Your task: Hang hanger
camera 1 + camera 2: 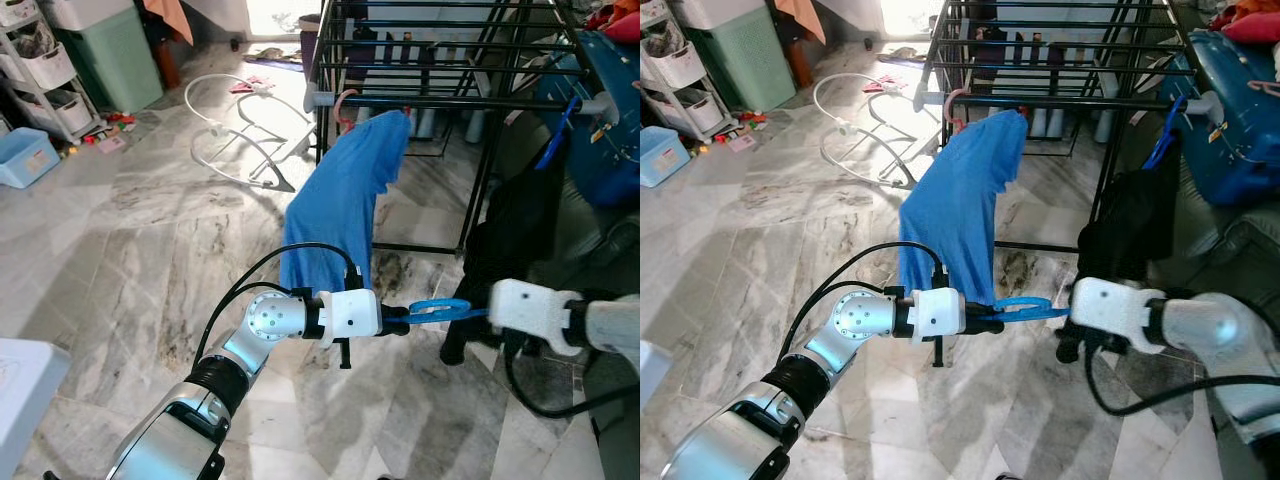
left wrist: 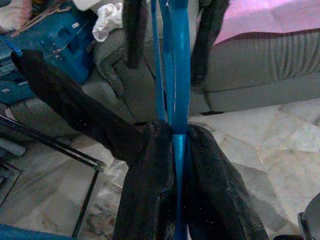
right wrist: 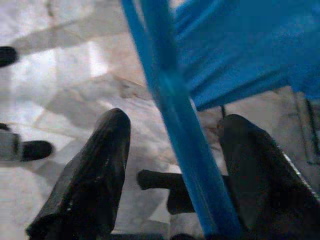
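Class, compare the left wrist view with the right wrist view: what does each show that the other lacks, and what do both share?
Left wrist view alone: the left gripper shut on the blue hanger, a grey sofa beyond, a black garment and a blue suitcase. Right wrist view alone: the right gripper with fingers spread either side of the hanger, not pinching it, and the blue shirt. Both: the hanger and the marble floor.

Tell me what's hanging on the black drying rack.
A blue shirt on a pink hanger and a black garment on a blue hanger. The rack hides little of what's behind.
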Controlling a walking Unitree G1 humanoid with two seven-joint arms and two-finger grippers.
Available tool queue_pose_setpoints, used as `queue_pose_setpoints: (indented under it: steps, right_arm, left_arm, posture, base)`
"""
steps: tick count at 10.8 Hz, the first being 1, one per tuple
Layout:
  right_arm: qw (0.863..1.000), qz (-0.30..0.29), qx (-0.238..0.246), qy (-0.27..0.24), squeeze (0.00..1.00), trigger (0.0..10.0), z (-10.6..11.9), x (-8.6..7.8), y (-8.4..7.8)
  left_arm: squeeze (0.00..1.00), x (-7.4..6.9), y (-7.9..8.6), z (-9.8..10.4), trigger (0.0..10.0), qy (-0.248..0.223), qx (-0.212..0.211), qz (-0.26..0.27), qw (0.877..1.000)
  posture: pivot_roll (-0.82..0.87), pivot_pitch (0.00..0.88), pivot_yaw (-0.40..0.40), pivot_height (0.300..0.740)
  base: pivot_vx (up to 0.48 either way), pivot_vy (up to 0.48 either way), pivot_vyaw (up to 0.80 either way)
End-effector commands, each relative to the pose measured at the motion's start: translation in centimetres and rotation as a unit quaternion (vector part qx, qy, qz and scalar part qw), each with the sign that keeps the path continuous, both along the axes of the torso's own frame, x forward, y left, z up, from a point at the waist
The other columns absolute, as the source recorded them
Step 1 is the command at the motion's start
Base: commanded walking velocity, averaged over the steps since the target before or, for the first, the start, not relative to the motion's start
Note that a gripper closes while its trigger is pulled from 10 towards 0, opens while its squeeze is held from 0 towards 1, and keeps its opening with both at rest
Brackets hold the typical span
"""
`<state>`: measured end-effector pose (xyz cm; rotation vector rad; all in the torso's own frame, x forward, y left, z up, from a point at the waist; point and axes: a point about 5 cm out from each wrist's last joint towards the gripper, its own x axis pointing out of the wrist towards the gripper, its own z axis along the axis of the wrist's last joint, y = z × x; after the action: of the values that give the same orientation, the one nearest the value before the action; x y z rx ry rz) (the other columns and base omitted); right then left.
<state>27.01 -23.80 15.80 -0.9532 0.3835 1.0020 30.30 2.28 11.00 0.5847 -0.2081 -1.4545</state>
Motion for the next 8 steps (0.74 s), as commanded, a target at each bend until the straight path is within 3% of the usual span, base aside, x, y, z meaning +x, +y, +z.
queue_pose_setpoints:
  steps: [1,2,4,5,6,8]
  right_arm:
    - [0.999,0.028,0.0,0.024,0.0,1.7,0.2,-0.4,0.9]
    - [0.999,0.037,0.001,0.036,0.0,10.0,0.3,-0.6,1.2]
    - [0.999,0.039,-0.024,0.025,0.0,10.0,0.5,-0.6,1.3]
    - [0.999,0.035,-0.026,0.019,0.0,7.8,0.5,-0.5,1.2]
    - [0.999,0.03,-0.021,0.017,0.0,0.0,0.6,-0.8,1.3]
    - [0.999,0.027,-0.023,0.007,0.0,0.0,1.5,-0.7,1.2]
  left_arm:
    - [0.0,-0.5,-0.9,0.5,10.0,-0.023,-0.003,-0.029,0.999]
    - [0.0,-0.5,-0.9,0.4,10.0,-0.025,0.0,-0.03,0.999]
    - [0.0,-0.6,-0.8,0.2,10.0,-0.026,0.005,-0.033,0.999]
    - [0.0,-0.6,-0.8,0.2,10.0,-0.026,0.005,-0.034,0.999]
    - [0.0,-0.6,-0.8,0.2,10.0,-0.027,0.007,-0.033,0.999]
    - [0.0,-0.8,-0.9,-0.2,10.0,-0.032,0.015,-0.036,0.999]
  posture:
    - [-0.05,0.123,0.023,0.74]
    - [-0.05,0.124,0.024,0.74]
    - [-0.05,0.122,0.026,0.74]
    - [-0.05,0.122,0.027,0.74]
    - [-0.05,0.123,0.031,0.74]
    - [-0.06,0.122,0.035,0.74]
  base:
    - [0.0,0.0,0.0]
    - [0.0,0.0,0.0]
    - [0.0,0.0,0.0]
    - [0.0,0.0,0.0]
    - [0.0,0.0,0.0]
    - [0.0,0.0,0.0]
